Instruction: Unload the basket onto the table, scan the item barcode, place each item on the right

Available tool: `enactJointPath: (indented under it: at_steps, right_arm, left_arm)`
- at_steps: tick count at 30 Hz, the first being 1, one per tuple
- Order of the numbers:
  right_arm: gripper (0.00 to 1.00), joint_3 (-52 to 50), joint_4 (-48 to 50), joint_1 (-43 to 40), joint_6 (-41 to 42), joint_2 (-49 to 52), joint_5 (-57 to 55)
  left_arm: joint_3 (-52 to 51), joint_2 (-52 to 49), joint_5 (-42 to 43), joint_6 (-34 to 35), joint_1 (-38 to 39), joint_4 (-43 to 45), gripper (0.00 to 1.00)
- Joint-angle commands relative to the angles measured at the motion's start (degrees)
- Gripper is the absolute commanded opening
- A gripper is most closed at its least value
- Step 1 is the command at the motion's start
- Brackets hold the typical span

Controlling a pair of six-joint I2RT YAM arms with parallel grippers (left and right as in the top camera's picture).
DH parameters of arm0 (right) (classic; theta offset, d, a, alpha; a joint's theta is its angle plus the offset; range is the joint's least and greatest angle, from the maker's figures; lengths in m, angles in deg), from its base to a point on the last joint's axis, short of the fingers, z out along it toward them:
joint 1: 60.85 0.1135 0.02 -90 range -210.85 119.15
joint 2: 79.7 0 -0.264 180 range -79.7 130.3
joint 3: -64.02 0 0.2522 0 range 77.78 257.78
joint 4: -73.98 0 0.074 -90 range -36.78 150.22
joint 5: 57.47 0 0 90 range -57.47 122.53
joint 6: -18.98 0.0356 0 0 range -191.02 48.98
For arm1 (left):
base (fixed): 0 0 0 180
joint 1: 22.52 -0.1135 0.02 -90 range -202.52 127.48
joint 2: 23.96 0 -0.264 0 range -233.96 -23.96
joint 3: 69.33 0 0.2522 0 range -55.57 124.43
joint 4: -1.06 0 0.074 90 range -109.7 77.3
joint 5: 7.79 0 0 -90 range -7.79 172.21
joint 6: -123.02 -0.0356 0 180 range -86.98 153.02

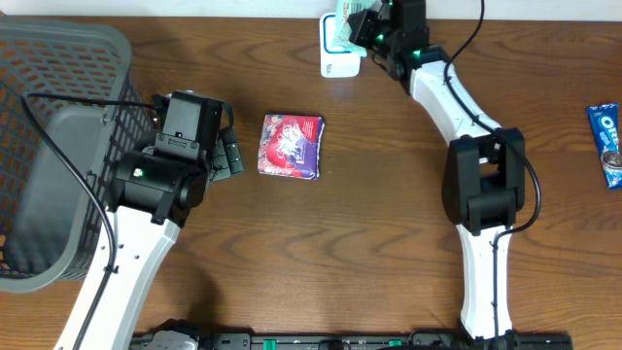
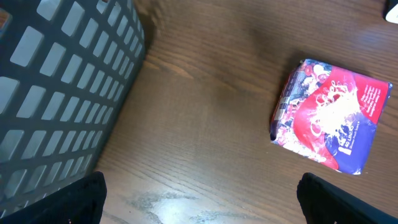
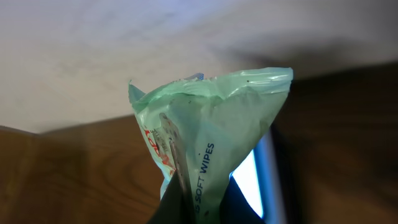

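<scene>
Overhead, the right arm (image 1: 457, 97) reaches to the counter's far edge, right pincer (image 1: 358, 27) clamped on a green wipes pack (image 1: 340, 21) at the scanner (image 1: 335, 63); the bent left arm's (image 1: 146, 185) left pincer (image 1: 231, 151) gapes beside a mid-counter red packet (image 1: 291, 146). Left wrist: that packet (image 2: 329, 115) lies flat. Right wrist: fingers (image 3: 173, 208) pinch the pack's (image 3: 217, 137) edge.

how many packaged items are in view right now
3: a red and purple packet lying centrally on the table, a green wipes pack pinched in the right tool at the far edge, and a blue cookie pack at its right edge. The basket may hide more.
</scene>
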Motion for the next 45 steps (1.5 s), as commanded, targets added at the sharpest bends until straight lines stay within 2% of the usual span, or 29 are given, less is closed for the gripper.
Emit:
enactJointPath:
  at_steps: [1,9,17,19,21,23,26,29,39,41,43,45]
  right_arm:
    - [0.01,1.4,-3.9,-4.3,-3.8,-5.3,0.0]
    - [0.01,1.4,-22.4,-15.0,-7.9,-11.7,-7.1]
    - [0.02,1.0,-42.4,-26.8,-11.7,-12.5,-28.9]
    - [0.14,1.0,-45.1,-29.2,-11.7,-12.3,-34.1]
    - [0.40,1.0,-47.1,-31.7,-11.7,-12.1,-37.6]
    - [0.41,1.0,-48.4,-33.8,-11.7,-12.1,-38.6]
    - [0.57,1.0,-50.1,-36.3,-11.1,-12.0,-38.0]
    - [0.63,0.9,-50.8,-37.6,-11.1,-11.8,-34.1]
    - [0.60,0.0,-48.7,-35.1,-14.7,-11.7,-7.7]
    - [0.60,0.0,-49.7,-33.4,-14.8,-11.7,-7.5]
    - [0.56,-0.1,-51.6,-31.1,-19.0,-11.7,-10.4]
    - [0.48,-1.3,-52.5,-29.6,-19.5,-11.7,-20.1]
  left_arm:
    - [-0.1,-0.2,-0.7,0.3,-0.2,-0.2,0.98]
    - [-0.1,-0.2,-0.7,0.3,-0.2,-0.2,0.98]
    - [-0.1,-0.2,-0.7,0.3,-0.2,-0.2,0.98]
    - [-0.1,-0.2,-0.7,0.3,-0.2,-0.2,0.98]
    - [-0.1,-0.2,-0.7,0.3,-0.2,-0.2,0.98]
    - [-0.1,-0.2,-0.7,0.3,-0.2,-0.2,0.98]
    - [-0.1,-0.2,-0.7,0.3,-0.2,-0.2,0.98]
    - [-0.1,-0.2,-0.7,0.3,-0.2,-0.2,0.98]
    - [-0.1,-0.2,-0.7,0.3,-0.2,-0.2,0.98]
    - [-0.1,-0.2,-0.7,0.3,-0.2,-0.2,0.98]
    - [-0.1,-0.2,-0.7,0.3,-0.2,-0.2,0.98]
    - [-0.1,-0.2,-0.7,0.3,-0.2,-0.2,0.98]
